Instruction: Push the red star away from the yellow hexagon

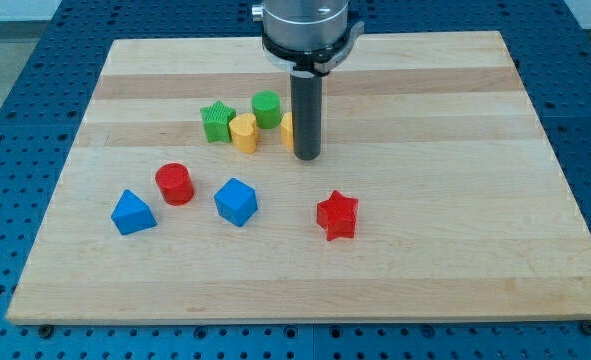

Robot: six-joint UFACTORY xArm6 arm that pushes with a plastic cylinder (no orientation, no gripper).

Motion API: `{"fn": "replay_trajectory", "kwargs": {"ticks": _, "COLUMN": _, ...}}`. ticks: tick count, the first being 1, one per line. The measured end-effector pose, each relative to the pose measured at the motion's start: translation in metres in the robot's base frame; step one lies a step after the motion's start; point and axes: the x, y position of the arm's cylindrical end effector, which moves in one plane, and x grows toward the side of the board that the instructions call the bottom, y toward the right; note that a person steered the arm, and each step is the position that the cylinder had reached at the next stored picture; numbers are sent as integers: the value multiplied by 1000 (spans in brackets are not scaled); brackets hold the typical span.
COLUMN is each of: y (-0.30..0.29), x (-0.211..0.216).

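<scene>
- My tip (pixel 307 157) rests on the wooden bench (pixel 455 250), a little above the middle of the board.
- The arm carries no fingers, only the straight dark rod (pixel 306 110), so nothing is grasped or released.
- A yellow block (pixel 287 130), most likely the yellow hexagon, sits just at 10 o'clock from my tip; the rod hides most of it, so its shape cannot be made out with certainty, and I cannot tell whether the rod touches it.
- The red star (pixel 337 215) lies at 5 o'clock from my tip, apart from it, with bare board between them.
- The red star stands alone, well apart from the yellow block behind the rod.
- At 10 o'clock from my tip, a green cylinder (pixel 266 109) stands just beyond the hidden yellow block.
- At 9 o'clock, a second yellow block (pixel 243 132) with a rounded shape sits beside a green star (pixel 216 122), the two touching or nearly so.
- At 8 o'clock, a blue cube (pixel 236 201) lies near the board's middle.
- Further toward 8 o'clock, a red cylinder (pixel 174 184) stands, with a blue triangular block (pixel 133 212) just at its 7 o'clock.
</scene>
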Motion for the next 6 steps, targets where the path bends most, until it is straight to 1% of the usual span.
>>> {"fn": "replay_trajectory", "kwargs": {"ticks": 2, "y": -16, "x": 14}}
{"fn": "replay_trajectory", "kwargs": {"ticks": 4, "y": -60, "x": 9}}
{"fn": "replay_trajectory", "kwargs": {"ticks": 6, "y": -88, "x": 9}}
